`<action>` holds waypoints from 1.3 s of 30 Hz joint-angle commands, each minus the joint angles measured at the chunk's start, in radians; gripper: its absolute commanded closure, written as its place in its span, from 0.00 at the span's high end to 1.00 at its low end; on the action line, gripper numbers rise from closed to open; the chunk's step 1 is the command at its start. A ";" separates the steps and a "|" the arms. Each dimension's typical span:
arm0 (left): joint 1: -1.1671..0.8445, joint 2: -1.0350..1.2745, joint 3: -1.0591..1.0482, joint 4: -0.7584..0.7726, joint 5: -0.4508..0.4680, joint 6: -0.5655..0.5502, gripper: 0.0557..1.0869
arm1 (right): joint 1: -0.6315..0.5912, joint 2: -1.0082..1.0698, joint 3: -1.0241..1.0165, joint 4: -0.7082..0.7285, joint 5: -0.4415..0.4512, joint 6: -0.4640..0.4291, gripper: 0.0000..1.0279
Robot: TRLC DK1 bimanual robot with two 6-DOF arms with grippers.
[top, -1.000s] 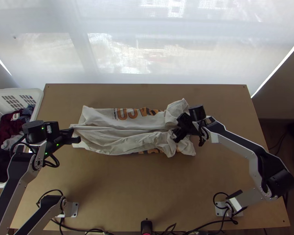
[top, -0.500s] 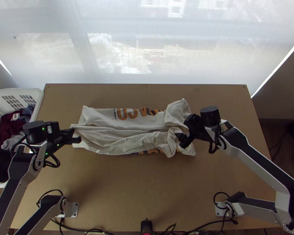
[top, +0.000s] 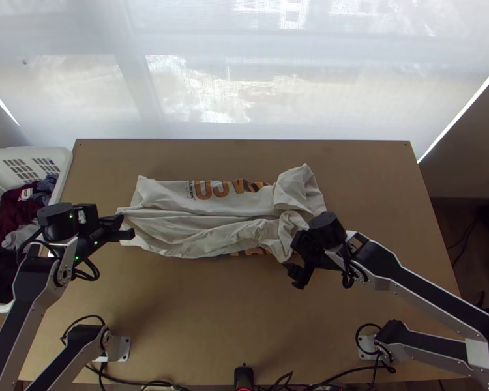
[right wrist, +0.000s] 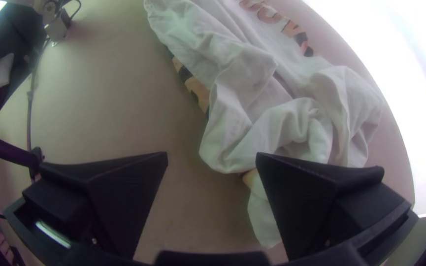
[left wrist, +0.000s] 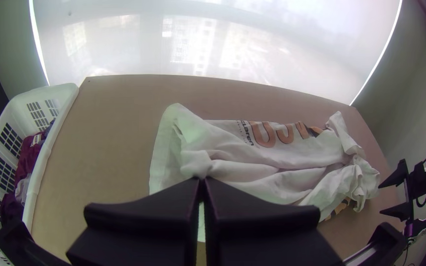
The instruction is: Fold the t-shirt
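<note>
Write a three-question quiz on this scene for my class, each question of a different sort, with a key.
1. True or false: the t-shirt lies fully spread out and smooth.
2. Pick one. How does the right claw stand?
A) shut on the cloth
B) open
C) shut on nothing
3. Fill in the blank: in the top view, the white basket stands at the ____ side of the table.

Key:
1. False: the t-shirt lies as a long, creased strip, bunched at one end, with the left claw shut on it at the other.
2. B
3. left
</note>
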 commanded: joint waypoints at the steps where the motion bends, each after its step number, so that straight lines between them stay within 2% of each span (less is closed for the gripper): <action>1: 0.000 -0.004 -0.004 -0.004 0.001 0.000 0.03 | 0.043 0.086 -0.013 0.059 0.022 -0.028 0.81; 22: -0.004 0.017 -0.012 0.011 0.001 0.008 0.03 | 0.065 0.254 0.009 0.203 0.070 -0.011 0.79; 28: -0.006 0.028 -0.020 0.028 0.002 0.009 0.03 | 0.065 0.312 0.010 0.240 0.126 -0.033 0.54; 35: -0.006 0.051 -0.030 0.055 0.006 0.016 0.03 | 0.063 0.317 0.009 0.261 0.140 -0.050 0.03; 39: -0.007 0.060 -0.032 0.074 0.009 0.016 0.03 | 0.045 0.277 -0.002 0.232 0.142 -0.048 0.03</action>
